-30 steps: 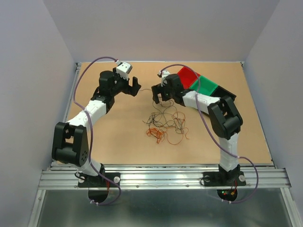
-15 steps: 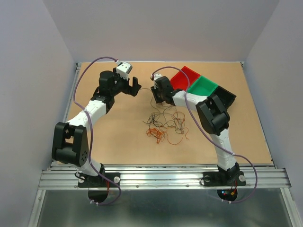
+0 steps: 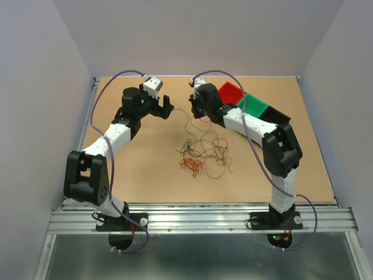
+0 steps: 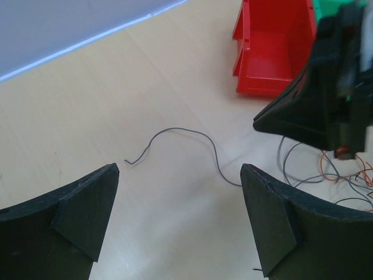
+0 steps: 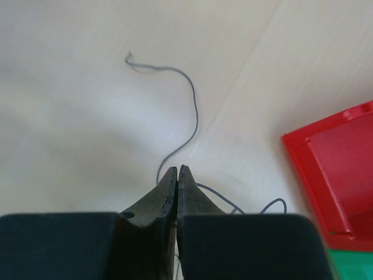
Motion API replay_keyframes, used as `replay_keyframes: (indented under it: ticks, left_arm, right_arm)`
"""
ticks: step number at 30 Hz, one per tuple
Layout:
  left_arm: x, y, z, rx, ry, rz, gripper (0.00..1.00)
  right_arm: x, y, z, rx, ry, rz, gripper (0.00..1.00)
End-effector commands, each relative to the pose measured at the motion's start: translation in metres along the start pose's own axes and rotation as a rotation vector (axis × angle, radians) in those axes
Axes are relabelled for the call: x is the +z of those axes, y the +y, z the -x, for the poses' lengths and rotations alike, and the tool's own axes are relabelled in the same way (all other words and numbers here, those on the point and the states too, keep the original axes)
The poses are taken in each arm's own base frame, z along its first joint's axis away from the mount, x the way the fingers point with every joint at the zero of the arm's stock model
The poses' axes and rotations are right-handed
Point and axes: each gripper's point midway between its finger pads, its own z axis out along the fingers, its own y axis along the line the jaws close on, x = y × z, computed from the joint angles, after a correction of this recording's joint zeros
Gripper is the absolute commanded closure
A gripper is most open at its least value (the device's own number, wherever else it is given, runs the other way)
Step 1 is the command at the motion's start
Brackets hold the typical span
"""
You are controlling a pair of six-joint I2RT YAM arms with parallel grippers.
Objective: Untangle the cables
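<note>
The cables (image 3: 203, 153) lie in a loose tangle at mid-table, black and dark grey with orange-red ones (image 3: 192, 165) at its near left. A thin strand rises from the heap to my right gripper (image 3: 193, 109), which hangs just beyond it. In the right wrist view that gripper (image 5: 176, 170) has its jaws pressed together, and a dark grey cable (image 5: 192, 111) runs under its tips. My left gripper (image 3: 165, 107) hovers to the left, its jaws wide apart over bare table (image 4: 179, 172). The grey cable (image 4: 180, 130) curls just ahead of it.
Red bin (image 3: 229, 94), green bin (image 3: 253, 106) and black bin (image 3: 277, 115) stand in a row at the back right, beside the right arm. The red bin (image 4: 274, 46) shows close behind the right gripper. Grey walls enclose the table on three sides.
The right gripper has gone from open to shut at the far edge of the tangle and shifted slightly back and up, with a strand following it. The left arm has held still.
</note>
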Motion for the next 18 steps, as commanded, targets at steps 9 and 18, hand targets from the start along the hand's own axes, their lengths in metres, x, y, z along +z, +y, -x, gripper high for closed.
replay_keyframes:
  ticks: [9,18]
  left_arm:
    - [-0.007,-0.008,0.016,0.032,-0.051,-0.038,0.04]
    - [-0.006,-0.011,0.016,0.039,-0.049,-0.051,0.04]
  right_arm:
    - [-0.122,-0.04,0.168,0.182,-0.435,-0.041,1.0]
    - [-0.124,-0.14,0.144,0.359,-0.414,-0.14,0.99]
